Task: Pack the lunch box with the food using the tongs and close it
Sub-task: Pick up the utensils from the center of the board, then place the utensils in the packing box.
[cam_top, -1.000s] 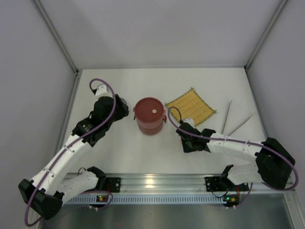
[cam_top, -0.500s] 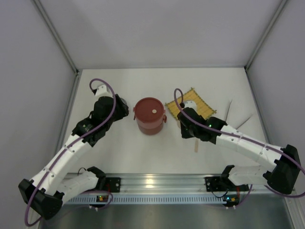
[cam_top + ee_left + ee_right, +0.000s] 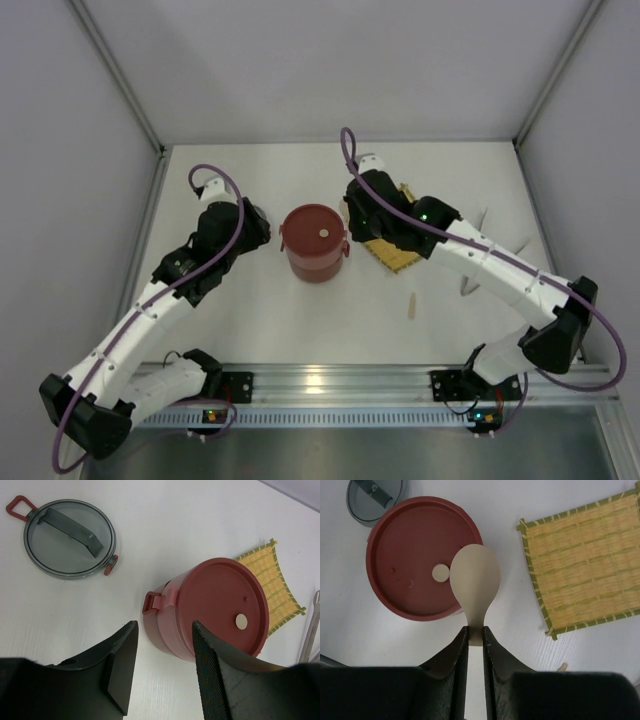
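The maroon lunch box (image 3: 316, 241) stands mid-table with its flat lid on, pale dot on top (image 3: 226, 610) (image 3: 415, 565). My left gripper (image 3: 162, 672) hovers open just left of it with nothing between the fingers (image 3: 256, 226). My right gripper (image 3: 476, 641) is shut on the handle of a small beige spoon (image 3: 475, 577), whose bowl hangs over the box's right rim. In the top view the right gripper (image 3: 356, 216) sits between the box and the mat. The tongs (image 3: 311, 630) lie right of the mat, partly under the right arm (image 3: 484, 216). The food is out of view.
A yellow woven mat (image 3: 392, 253) (image 3: 585, 570) lies right of the box, mostly under the right arm. A short beige stick (image 3: 411, 305) lies nearer the front. A grey see-through lid (image 3: 70, 537) with red tabs rests left of the box.
The right arm has swung from the front of the table up and left over the mat to the lunch box, carrying the spoon. The left arm has stayed put.
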{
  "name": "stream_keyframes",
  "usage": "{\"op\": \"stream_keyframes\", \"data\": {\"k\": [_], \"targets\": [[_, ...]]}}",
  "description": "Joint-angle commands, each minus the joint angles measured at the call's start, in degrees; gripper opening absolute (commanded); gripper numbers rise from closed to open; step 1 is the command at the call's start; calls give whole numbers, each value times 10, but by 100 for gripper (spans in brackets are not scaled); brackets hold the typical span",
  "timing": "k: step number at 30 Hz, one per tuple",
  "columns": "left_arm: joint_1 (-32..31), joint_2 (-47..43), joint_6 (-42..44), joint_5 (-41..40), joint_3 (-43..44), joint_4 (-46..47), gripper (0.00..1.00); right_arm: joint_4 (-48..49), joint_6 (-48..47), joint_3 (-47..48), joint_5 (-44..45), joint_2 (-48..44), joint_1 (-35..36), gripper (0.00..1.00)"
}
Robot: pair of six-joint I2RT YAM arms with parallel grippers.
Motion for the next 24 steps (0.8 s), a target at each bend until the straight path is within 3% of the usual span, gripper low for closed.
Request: {"op": "stream_keyframes", "data": {"k": [1, 11, 19, 24], "targets": [[-2, 4, 3, 3, 21, 15, 52, -8, -30, 79, -14, 58, 10, 13], [-2, 6, 3, 2, 22, 14, 52, 3, -42, 206, -64, 201, 28, 13], [-2, 2, 6, 2, 22, 12, 52, 13, -34, 214, -79, 244, 36, 15], [-2, 2, 5, 4, 20, 14, 52, 18, -31, 203, -79, 239, 37, 21]]}}
